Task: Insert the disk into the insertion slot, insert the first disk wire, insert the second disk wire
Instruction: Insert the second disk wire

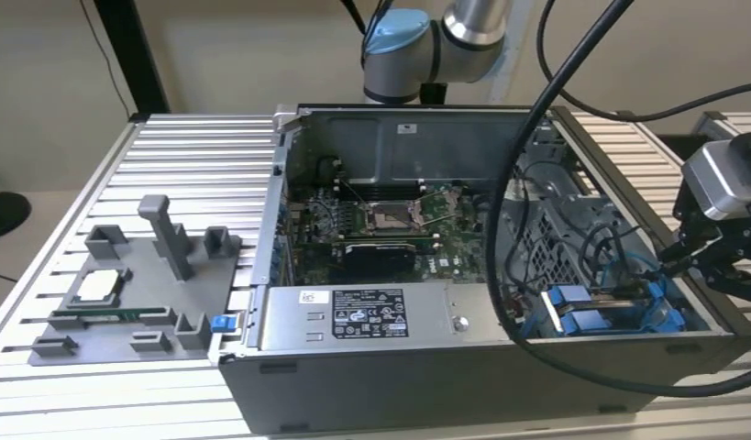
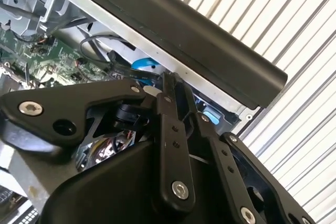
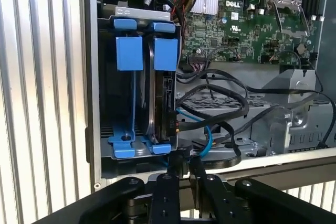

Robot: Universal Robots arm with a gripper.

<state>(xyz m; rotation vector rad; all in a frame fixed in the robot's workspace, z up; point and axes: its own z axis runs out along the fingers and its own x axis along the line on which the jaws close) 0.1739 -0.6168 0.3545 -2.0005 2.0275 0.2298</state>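
Well apart from the pincer (image 1: 683,264) in the exterior view, a power-supply box (image 1: 461,321) bears a white printed label (image 1: 365,314). In the second wrist view the pincer is narrow, fingers (image 2: 169,103) almost meeting. In the first wrist view the disk (image 3: 164,103) stands edge-on in the insertion slot (image 3: 123,148) just beyond the pincer, wires (image 3: 209,132) alongside.

A robotics lab or test workshop: a bench of ribbed silver aluminium profiles (image 1: 167,156) carries an opened grey metal desktop computer case (image 1: 388,385), its green circuit board (image 1: 388,220) bared. Near the bench's edge at the exterior view's left sits a grey plastic fixture tray (image 1: 130,302). A silver-and-blue robot arm joint (image 1: 412,41) and looping black cables (image 1: 535,119) hang above.
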